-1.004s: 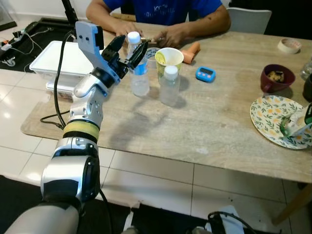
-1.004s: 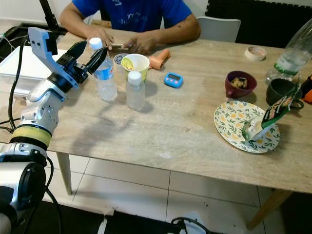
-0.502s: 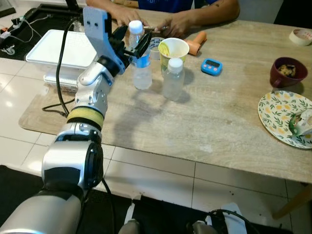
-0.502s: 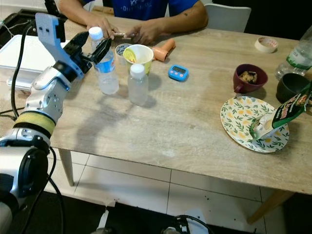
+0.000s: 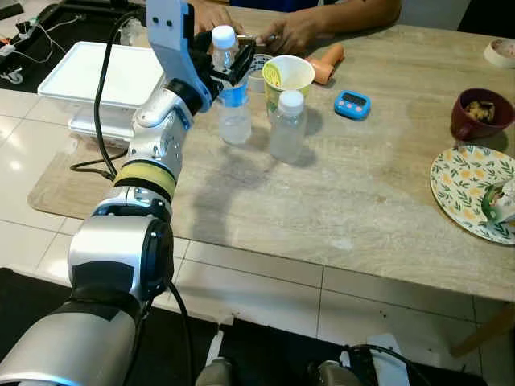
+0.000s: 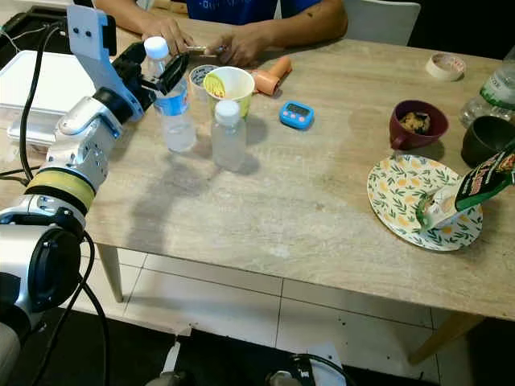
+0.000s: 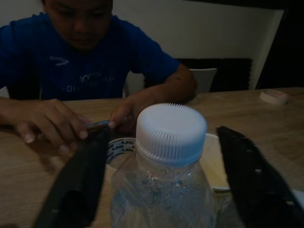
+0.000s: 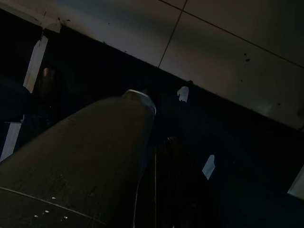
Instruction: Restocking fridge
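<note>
A clear water bottle (image 5: 232, 112) with a white cap (image 7: 171, 134) and blue label stands upright on the wooden table (image 5: 354, 209), far left. My left gripper (image 5: 225, 71) is open, one black finger on each side of the bottle's neck just below the cap. In the left wrist view both fingers (image 7: 76, 190) stand apart from the plastic. A second, shorter clear bottle (image 5: 287, 129) stands just right of the first, in front of a yellow-and-white cup (image 5: 287, 76). The right arm hangs idle; its wrist view is dark, over floor tiles (image 8: 228, 28).
A person in a blue shirt sits across the table, hands (image 5: 282, 36) just behind the bottles. A white lidded box (image 5: 105, 80) lies left of my arm. To the right are an orange tube (image 5: 330, 58), a blue timer (image 5: 352, 104), a maroon bowl (image 5: 479, 112) and a floral plate (image 5: 459, 189).
The camera has tilted, shifting the whole scene. My left gripper has reached further in, so its fingers now flank the tall bottle's neck more closely. The bottles have stayed put.
</note>
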Tool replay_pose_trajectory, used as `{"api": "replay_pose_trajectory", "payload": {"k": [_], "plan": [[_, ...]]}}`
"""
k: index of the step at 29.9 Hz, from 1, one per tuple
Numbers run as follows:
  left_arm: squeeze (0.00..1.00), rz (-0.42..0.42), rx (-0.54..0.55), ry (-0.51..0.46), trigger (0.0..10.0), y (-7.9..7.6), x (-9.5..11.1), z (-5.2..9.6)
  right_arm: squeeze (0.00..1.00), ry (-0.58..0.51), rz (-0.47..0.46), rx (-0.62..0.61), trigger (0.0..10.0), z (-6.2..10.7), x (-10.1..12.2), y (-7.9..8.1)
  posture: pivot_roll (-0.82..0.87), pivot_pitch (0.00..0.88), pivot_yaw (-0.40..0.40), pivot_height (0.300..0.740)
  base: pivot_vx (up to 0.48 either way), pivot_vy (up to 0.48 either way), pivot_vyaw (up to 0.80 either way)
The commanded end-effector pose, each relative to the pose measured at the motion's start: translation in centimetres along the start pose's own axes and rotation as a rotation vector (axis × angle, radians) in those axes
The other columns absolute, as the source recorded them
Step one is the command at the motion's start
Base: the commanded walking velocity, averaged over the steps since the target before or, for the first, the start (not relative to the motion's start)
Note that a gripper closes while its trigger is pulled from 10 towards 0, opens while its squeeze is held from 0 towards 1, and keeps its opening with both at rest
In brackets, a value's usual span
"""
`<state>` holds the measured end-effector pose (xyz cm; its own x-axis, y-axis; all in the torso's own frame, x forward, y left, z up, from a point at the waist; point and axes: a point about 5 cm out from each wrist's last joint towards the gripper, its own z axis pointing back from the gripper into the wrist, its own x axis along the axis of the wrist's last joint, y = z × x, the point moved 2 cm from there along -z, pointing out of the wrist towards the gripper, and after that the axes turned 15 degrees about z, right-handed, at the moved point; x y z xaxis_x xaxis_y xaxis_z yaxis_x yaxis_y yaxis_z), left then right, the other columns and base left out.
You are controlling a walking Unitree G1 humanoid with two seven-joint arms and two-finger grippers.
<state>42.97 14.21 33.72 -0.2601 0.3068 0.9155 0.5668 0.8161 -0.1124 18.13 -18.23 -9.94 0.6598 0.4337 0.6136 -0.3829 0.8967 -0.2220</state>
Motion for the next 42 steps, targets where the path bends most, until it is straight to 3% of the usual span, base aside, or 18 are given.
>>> {"api": "replay_pose_trajectory", "payload": {"k": [1, 21, 28, 32, 33, 34, 35, 36, 37, 39, 40, 41, 42], "plan": [[0.0, -0.006, -0.014, 0.006, 0.0, -0.6, -0.2, -0.4, 0.0, 0.184, -0.033, 0.121, 10.0, 1.9, -5.3, 4.0, -0.15, 0.343, 0.045, 0.74, 0.0, 0.0, 0.0], [0.0, -0.021, 0.027, -0.014, 0.0, 0.7, 0.8, 0.2, 0.0, 0.172, -0.026, 0.112, 10.0, 1.3, -4.3, 3.6, -0.14, 0.295, 0.054, 0.74, 0.0, 0.0, 0.0], [0.0, -0.001, -0.01, -0.118, 0.0, 2.3, 3.8, 1.8, 0.0, 0.168, -0.03, 0.109, 10.0, 0.9, -3.6, 3.5, -0.11, 0.254, 0.052, 0.74, 0.0, 0.0, 0.0], [0.0, 0.005, -0.019, -0.161, 0.0, 3.3, 5.4, 3.2, 0.0, 0.165, -0.029, 0.111, 10.0, 0.8, -3.3, 3.4, -0.1, 0.244, 0.051, 0.74, 0.0, 0.0, 0.0], [0.0, 0.006, -0.015, -0.179, 0.0, 4.0, 6.1, 4.1, 0.0, 0.165, -0.029, 0.113, 10.0, 0.7, -3.1, 3.4, -0.08, 0.227, 0.05, 0.74, 0.0, 0.0, 0.0], [0.0, 0.014, -0.018, -0.192, 2.0, 4.5, 6.7, 5.0, 0.0, 0.164, -0.029, 0.115, 10.0, 0.6, -2.9, 3.4, -0.07, 0.218, 0.049, 0.74, 0.0, 0.0, 0.0], [0.0, 0.014, -0.018, -0.192, 2.0, 4.5, 6.7, 5.0, 0.0, 0.164, -0.029, 0.115, 10.0, 0.6, -2.9, 3.4, -0.07, 0.218, 0.049, 0.74, 0.0, 0.0, 0.0], [0.0, 0.027, -0.037, -0.193, 3.8, 4.8, 7.1, 5.9, 0.0, 0.163, -0.029, 0.118, 10.0, 0.5, -2.8, 3.4, -0.07, 0.216, 0.048, 0.74, 0.0, 0.0, 0.0], [0.0, 0.027, -0.037, -0.193, 3.8, 4.8, 7.1, 5.9, 0.0, 0.163, -0.029, 0.118, 10.0, 0.5, -2.8, 3.4, -0.07, 0.216, 0.048, 0.74, 0.0, 0.0, 0.0], [0.0, 0.08, -0.181, -0.159, 10.0, 4.0, 7.6, 8.1, 0.0, 0.16, -0.024, 0.121, 10.0, 0.3, -2.4, 3.3, -0.05, 0.193, 0.044, 0.74, 0.0, 0.0, 0.0], [0.0, 0.085, -0.273, -0.124, 10.0, 3.1, 7.6, 9.3, 0.0, 0.159, -0.021, 0.122, 10.0, 0.3, -2.3, 3.3, -0.04, 0.183, 0.04, 0.74, 0.0, 0.0, 0.0], [0.0, 0.085, -0.273, -0.124, 10.0, 3.1, 7.6, 9.3, 0.0, 0.159, -0.021, 0.122, 10.0, 0.3, -2.3, 3.3, -0.04, 0.183, 0.04, 0.74, 0.0, 0.0, 0.0], [0.0, 0.069, -0.365, -0.065, 10.0, 2.1, 7.1, 10.9, 0.0, 0.159, -0.016, 0.125, 10.0, 0.2, -2.1, 3.2, -0.03, 0.174, 0.039, 0.74, 0.0, 0.0, 0.0]]}}
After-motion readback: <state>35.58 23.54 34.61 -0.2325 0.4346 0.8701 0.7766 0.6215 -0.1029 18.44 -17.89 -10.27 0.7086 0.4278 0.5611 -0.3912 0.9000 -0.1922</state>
